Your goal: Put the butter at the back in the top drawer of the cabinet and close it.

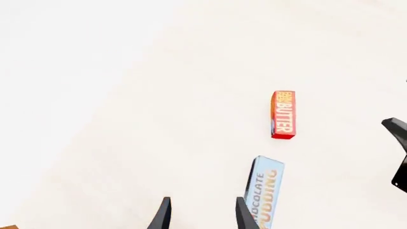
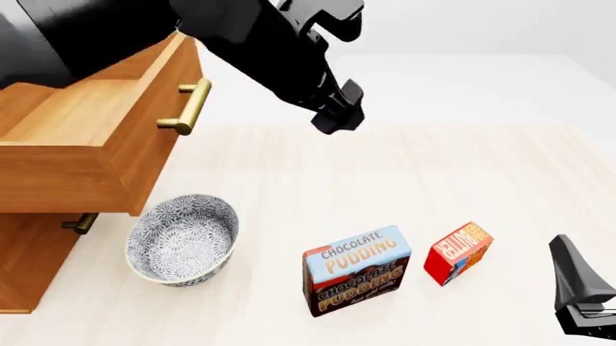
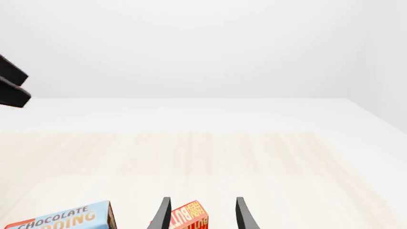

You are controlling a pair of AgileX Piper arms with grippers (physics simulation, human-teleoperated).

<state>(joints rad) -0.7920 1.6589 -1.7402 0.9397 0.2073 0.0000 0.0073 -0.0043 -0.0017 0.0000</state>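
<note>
Pale wood counter (image 2: pixel 405 173) under a white backdrop: cabinet (image 2: pixel 39 267) at left, top drawer (image 2: pixel 86 137) already pulled out; patterned bowl (image 2: pixel 183 238); pudding box (image 2: pixel 357 270). Butter (image 2: pixel 458 252) lay unlifted right of the pudding, not yet stowed. Left pincer (image 1: pixel 200 214) and right pincer (image 3: pixel 202 212) both stood parted, empty.

The pale wood-grain tabletop (image 2: pixel 405 166) carried the cabinet (image 2: pixel 29 267) at its left edge, a patterned bowl (image 2: pixel 183 239) beside it, the upright Chocolate Pudding box (image 2: pixel 356 270), and just right of that the red butter (image 2: pixel 458 252).
</note>
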